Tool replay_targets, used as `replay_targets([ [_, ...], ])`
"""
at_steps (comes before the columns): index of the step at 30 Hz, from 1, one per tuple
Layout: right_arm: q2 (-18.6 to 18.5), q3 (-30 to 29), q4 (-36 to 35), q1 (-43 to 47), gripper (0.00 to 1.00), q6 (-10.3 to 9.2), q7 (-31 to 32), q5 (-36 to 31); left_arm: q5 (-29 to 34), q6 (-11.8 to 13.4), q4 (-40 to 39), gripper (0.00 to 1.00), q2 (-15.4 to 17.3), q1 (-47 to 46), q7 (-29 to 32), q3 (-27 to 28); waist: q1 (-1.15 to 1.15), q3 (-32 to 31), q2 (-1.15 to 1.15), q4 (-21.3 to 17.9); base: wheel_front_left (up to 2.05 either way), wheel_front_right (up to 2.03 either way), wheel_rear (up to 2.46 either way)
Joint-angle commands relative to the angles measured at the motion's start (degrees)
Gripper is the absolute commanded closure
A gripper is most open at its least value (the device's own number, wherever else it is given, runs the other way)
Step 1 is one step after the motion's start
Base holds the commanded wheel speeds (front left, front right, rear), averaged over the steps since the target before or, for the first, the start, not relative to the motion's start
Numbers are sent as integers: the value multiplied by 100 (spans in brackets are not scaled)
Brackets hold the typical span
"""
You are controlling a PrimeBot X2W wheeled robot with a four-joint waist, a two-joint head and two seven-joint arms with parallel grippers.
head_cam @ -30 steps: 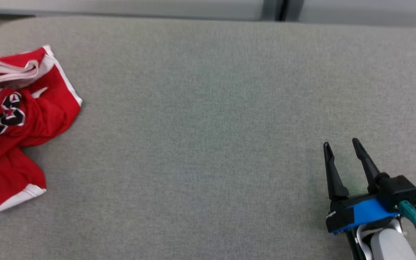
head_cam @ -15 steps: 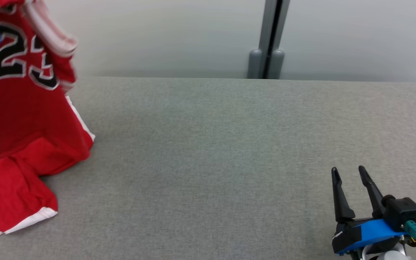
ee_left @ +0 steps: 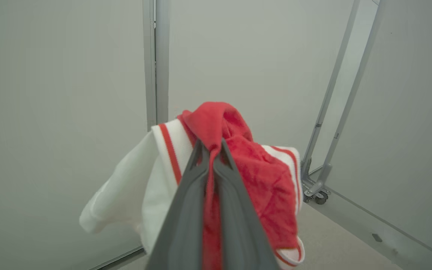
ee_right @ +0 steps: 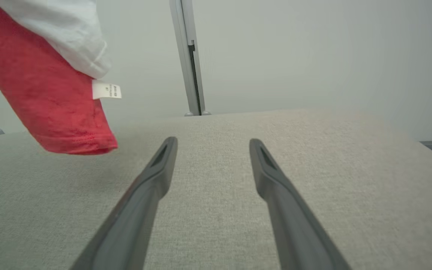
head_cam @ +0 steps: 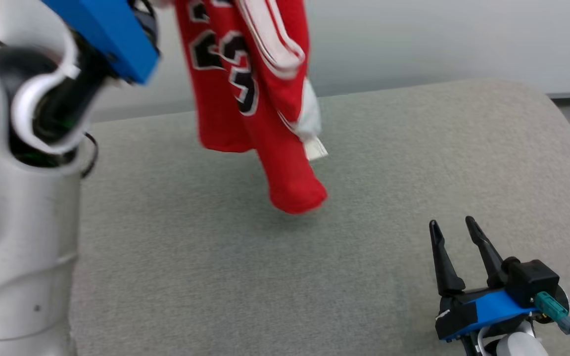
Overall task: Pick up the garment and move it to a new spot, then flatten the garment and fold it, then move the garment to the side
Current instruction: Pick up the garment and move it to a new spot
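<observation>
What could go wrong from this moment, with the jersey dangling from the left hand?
1. The left hand pinches just a small bunch of the red jersey near its white trim; the fabric might slip out mid-carry.
2. The jersey hangs twisted in a narrow rope, so it would likely land crumpled on the grey padded surface, making flattening harder.
3. Its lower end hangs not far from the open right hand and could snag on a finger.
</observation>
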Motion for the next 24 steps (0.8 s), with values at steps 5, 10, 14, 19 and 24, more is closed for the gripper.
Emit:
replay_targets([
  [5, -30, 111, 31, -105, 0, 1, -20, 169, 185, -62, 256, 100, -173, 808, -499, -394, 0, 98, 0, -336, 0, 0, 0],
  [10, -26, 139, 2, -171, 0, 2, -19, 217, 714, -95, 952, 100, -221, 1564, -1347, -930, 0, 246, 0, -533, 0, 0, 0],
  [14, -28, 138, 29, -146, 0, 1, -19, 160, 972, -36, 1708, 58, -421, 2094, -1991, -1218, 0, 285, 0, -629, 0, 0, 0],
  [19, -28, 188, 67, -108, 0, 1, -20, 177, 1324, -8, 2613, 0, -490, 2579, -2796, -1488, 0, 256, 0, -696, 0, 0, 0],
  [24, -27, 48, 32, -16, 0, 1, -19, 110, 1138, 50, 2956, 0, -627, 2821, -3481, -1320, 0, 110, 0, -579, 0, 0, 0],
])
